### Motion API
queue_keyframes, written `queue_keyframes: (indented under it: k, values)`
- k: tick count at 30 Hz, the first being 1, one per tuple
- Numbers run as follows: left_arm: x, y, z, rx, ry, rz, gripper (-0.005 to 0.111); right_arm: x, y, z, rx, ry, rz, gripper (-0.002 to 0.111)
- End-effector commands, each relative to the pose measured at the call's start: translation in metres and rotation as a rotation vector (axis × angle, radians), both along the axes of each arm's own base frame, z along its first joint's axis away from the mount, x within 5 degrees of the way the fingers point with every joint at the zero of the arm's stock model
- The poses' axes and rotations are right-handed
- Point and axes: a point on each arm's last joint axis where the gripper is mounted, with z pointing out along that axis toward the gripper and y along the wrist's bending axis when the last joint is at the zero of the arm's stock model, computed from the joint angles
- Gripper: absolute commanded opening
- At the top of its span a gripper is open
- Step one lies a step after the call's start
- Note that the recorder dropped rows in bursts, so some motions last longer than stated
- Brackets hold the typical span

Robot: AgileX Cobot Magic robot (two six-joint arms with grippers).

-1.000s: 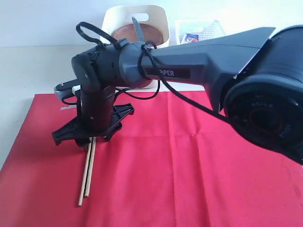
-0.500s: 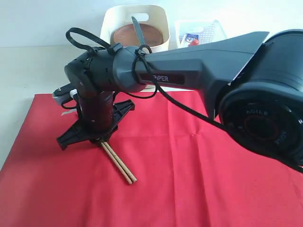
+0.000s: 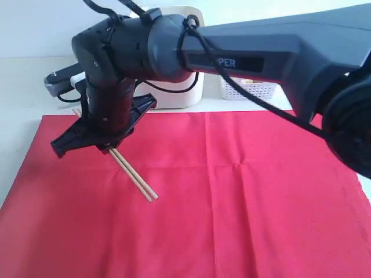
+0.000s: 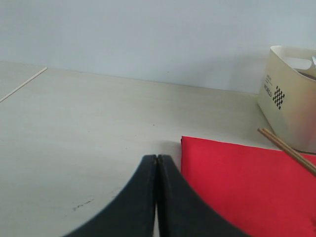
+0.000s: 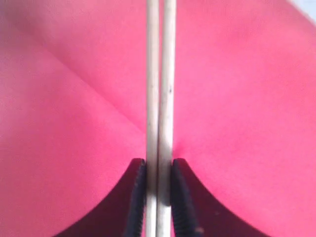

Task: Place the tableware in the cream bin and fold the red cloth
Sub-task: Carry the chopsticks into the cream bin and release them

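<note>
The pair of wooden chopsticks [image 3: 133,176] hangs slanted above the red cloth [image 3: 232,202], with my right gripper [image 3: 107,147] shut on its upper part. In the right wrist view the chopsticks [image 5: 160,74] run side by side between the pads of the right gripper [image 5: 159,165], over the red cloth [image 5: 237,98]. The cream bin [image 3: 177,97] stands behind the cloth, mostly hidden by the right arm; its contents are hidden. My left gripper [image 4: 156,159] is shut and empty over bare table, beside the cloth's corner [image 4: 237,173], with the bin [image 4: 291,98] beyond.
A white lattice basket [image 3: 249,88] sits right of the cream bin, behind the arm. The pale table [image 3: 35,87] extends left of the cloth. The right arm's dark body spans the upper exterior view.
The right gripper has lifted the chopsticks off the cloth and swung them from pointing forward to slanting right. The arm has risen and now covers the bin's opening.
</note>
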Motion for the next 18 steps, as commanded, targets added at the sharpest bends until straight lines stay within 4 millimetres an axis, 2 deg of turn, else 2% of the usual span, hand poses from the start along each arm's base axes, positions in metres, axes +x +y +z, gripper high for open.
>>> queue_keyframes:
  k: [1, 8, 18]
  values:
    - [0.000, 0.000, 0.000, -0.004, -0.007, -0.006, 0.003, 0.005, -0.006, 0.031, 0.060, -0.085, 0.017, 0.000]
    - [0.000, 0.000, 0.000, -0.004, -0.007, -0.006, 0.003, 0.035, -0.032, 0.061, 0.134, -0.178, -0.056, 0.000]
    - [0.000, 0.000, 0.000, -0.004, -0.007, -0.006, 0.003, 0.074, -0.064, 0.081, 0.241, -0.287, -0.156, 0.000]
